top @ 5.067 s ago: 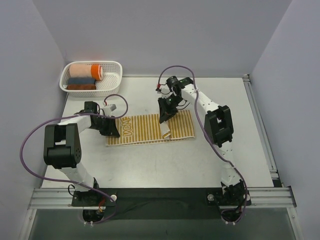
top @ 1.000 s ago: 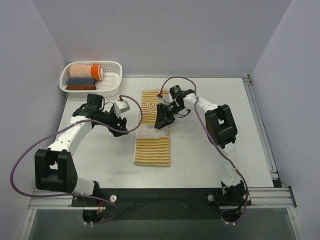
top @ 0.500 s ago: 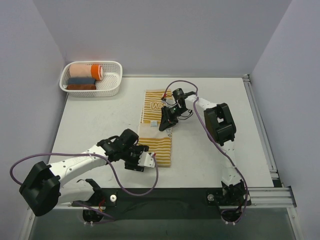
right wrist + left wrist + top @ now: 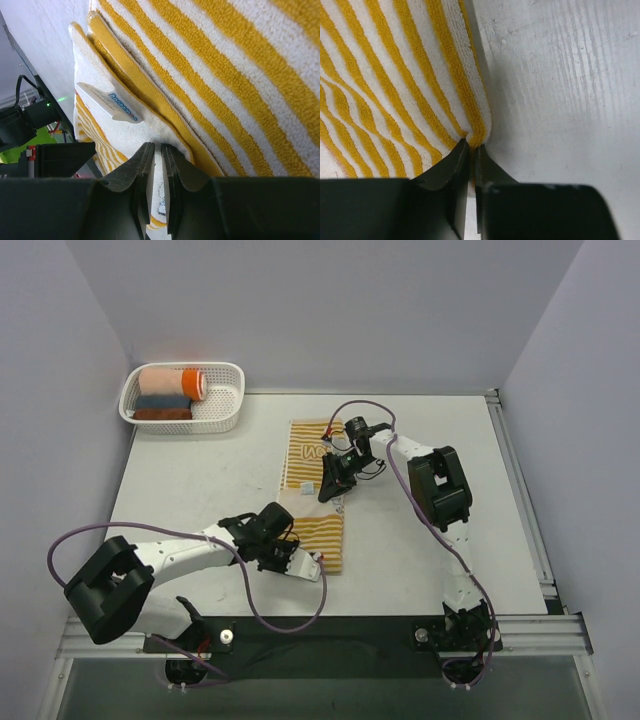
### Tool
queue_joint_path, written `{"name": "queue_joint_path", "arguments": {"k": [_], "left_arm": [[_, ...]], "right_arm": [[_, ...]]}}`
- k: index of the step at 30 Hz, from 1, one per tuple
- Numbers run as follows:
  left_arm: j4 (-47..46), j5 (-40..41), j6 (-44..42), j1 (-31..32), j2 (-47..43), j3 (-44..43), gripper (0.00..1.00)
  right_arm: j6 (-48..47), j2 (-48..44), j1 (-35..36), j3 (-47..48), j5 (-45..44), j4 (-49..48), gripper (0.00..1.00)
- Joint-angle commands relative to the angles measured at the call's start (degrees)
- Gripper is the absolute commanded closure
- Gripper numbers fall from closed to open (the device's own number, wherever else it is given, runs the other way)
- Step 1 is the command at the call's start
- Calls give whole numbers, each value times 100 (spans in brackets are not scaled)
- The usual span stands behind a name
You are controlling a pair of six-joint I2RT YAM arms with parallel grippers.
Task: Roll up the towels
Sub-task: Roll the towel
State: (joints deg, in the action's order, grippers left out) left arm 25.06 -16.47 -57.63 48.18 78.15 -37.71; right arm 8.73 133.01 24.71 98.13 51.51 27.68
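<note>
Towel [image 4: 330,530] lies flat on the table [image 4: 180,480], right of the basket [image 4: 238,392] and nearer the arm bases than it. Its lettered band is at the end closer to the basket. You see the left gripper [image 4: 303,562] at the towel end farthest from the basket, fingers pinched shut on a striped corner. The right gripper [image 4: 328,486] sits mid-towel, closer to the basket, fingers clamped on a folded edge beside a white label [image 4: 107,102].
</note>
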Motion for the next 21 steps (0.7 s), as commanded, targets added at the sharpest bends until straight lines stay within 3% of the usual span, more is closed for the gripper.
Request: {"name": "queue_joint_path", "arguments": {"k": [1, 4, 9, 15, 21], "left_arm": [[463, -311, 75, 51, 113, -209, 92], [1148, -908, 259, 60, -141, -612, 100], [2528, -1771, 637, 200, -125, -1360, 100], [2741, -2167, 1025, 43, -107, -1791, 100], [2803, -2677, 1201, -818, 349, -2406, 100]], "right_arm": [[-354, 94, -45, -83, -273, 264, 86], [-529, 32, -54, -162, -273, 378, 87], [-662, -179, -45, -382, -141, 466, 87], [-777, -425, -10, -593, 8, 598, 87], [-794, -452, 34, -532, 105, 686, 87]]}}
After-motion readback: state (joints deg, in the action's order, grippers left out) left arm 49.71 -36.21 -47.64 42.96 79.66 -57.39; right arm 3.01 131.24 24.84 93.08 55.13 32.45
